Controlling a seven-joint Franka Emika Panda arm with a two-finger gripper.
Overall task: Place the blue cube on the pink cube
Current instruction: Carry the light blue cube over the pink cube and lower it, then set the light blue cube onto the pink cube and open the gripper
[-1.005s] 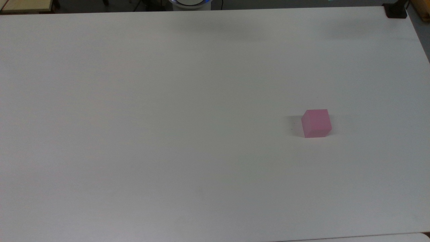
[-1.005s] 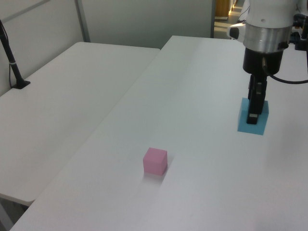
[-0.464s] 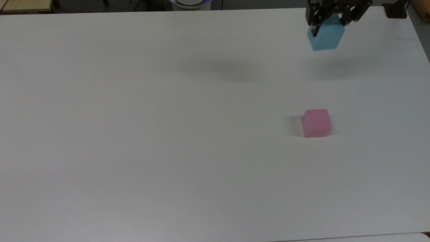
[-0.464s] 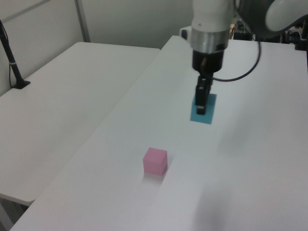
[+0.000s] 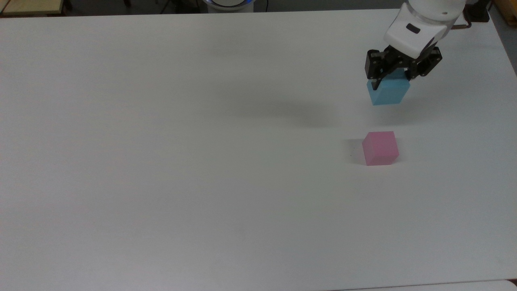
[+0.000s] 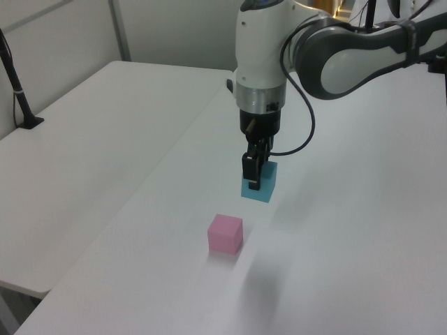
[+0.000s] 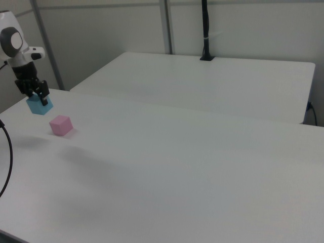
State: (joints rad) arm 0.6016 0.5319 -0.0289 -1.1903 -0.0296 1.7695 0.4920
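The pink cube (image 5: 380,148) (image 6: 225,233) (image 7: 61,125) rests on the white table (image 5: 161,161), toward the top view's right. My gripper (image 5: 391,83) (image 6: 255,180) (image 7: 38,99) is shut on the blue cube (image 5: 388,92) (image 6: 262,185) (image 7: 38,106) and holds it in the air, off the table. In the top view the blue cube hangs above the pink one in the picture, a short gap between them. In the left view it hangs just behind and slightly right of the pink cube.
A second white table (image 6: 91,139) (image 7: 212,81) stands alongside. A black post (image 6: 17,91) (image 7: 205,30) is clamped to it. A dark clamp (image 5: 476,14) sits at the table's far right corner in the top view.
My gripper has carried the blue cube steadily toward the pink cube, downward in the top view and leftward in the left view. The pink cube has not moved.
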